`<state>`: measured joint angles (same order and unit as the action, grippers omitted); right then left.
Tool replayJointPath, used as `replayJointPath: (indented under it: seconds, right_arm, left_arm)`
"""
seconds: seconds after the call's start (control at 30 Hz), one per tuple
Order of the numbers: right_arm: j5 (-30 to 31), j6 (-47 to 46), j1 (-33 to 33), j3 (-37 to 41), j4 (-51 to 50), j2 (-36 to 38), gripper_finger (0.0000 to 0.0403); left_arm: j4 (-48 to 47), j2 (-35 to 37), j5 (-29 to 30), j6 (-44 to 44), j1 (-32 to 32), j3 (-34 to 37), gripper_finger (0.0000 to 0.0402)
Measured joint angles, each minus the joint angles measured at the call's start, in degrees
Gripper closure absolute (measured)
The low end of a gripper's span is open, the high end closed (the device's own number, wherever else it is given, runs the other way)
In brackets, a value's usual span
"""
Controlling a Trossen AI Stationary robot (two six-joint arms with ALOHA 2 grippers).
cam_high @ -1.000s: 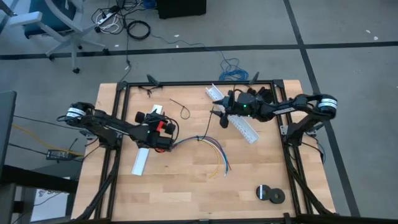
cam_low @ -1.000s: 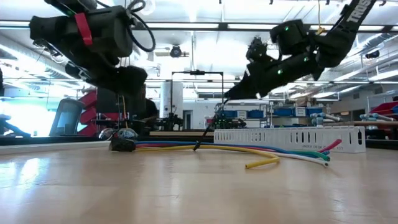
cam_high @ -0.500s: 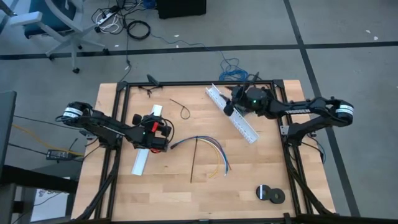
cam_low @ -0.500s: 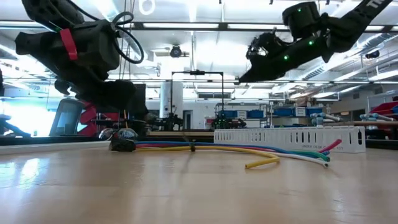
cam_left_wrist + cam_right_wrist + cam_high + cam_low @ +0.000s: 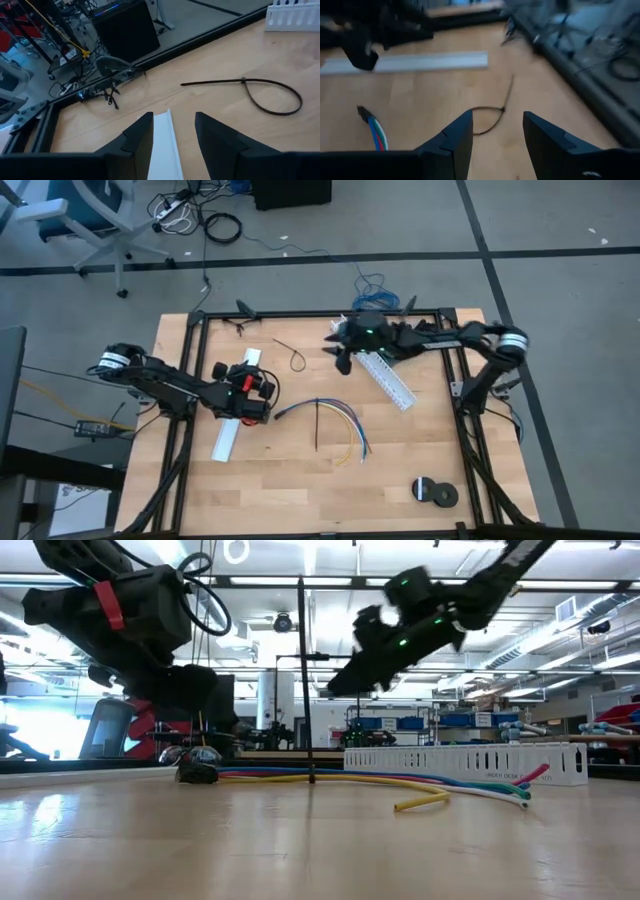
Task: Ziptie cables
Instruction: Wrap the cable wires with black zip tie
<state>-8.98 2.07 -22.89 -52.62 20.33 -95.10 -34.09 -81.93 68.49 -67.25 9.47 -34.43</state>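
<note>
- The cables (image 5: 335, 420) are seen lying mid-table, with a straight ziptie (image 5: 317, 426) laid across them.
- A looped ziptie (image 5: 290, 355) lies towards the far edge, its tail pointing away from the right gripper (image 5: 340, 352), which is held empty and parted, apparently the nearer.
- The left gripper (image 5: 262, 387) is held parted over a white channel (image 5: 229, 432), grasping nothing.

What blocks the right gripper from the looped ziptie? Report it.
Nothing visible does. The right gripper hangs open above the table's far side, and only bare wood lies between it and the looped ziptie. The white slotted channel lies off to the other side.
</note>
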Motion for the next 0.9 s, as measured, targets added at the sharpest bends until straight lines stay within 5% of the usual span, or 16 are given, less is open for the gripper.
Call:
replayJointPath:
  seconds: [0.2,0.37,0.43,0.57,0.63,0.77,0.9]
  right_arm:
    - [-7.1,-1.5,0.0,-8.5,-1.2,-8.6,0.0252]
    - [-9.2,-1.5,0.4,-12.2,-1.0,-11.1,0.0252]
    - [-9.3,-1.3,0.5,-12.7,-1.0,-11.3,0.0253]
    - [-9.9,-0.5,0.4,-14.1,-1.0,-11.3,0.0256]
    - [-11.3,-0.5,0.4,-15.2,-0.9,-11.9,0.0258]
    - [-12.7,-0.9,0.3,-18.5,-3.0,-15.1,0.0263]
    - [-13.0,0.2,0.2,-24.3,-10.2,-19.9,0.0267]
  left_arm:
    - [8.5,4.0,0.9,9.5,-0.2,4.8,0.0271]
    - [28.0,10.9,-1.5,23.5,-2.9,14.5,0.0282]
    - [40.4,13.9,-6.6,32.6,-5.0,19.0,0.0284]
    - [70.7,18.8,-30.2,53.8,-11.0,28.5,0.0289]
    - [82.1,19.9,-37.4,59.8,-14.1,32.2,0.0291]
    - [86.2,20.0,-38.4,61.1,-20.0,33.9,0.0292]
    - [81.6,19.5,-48.1,60.6,-24.2,32.5,0.0292]
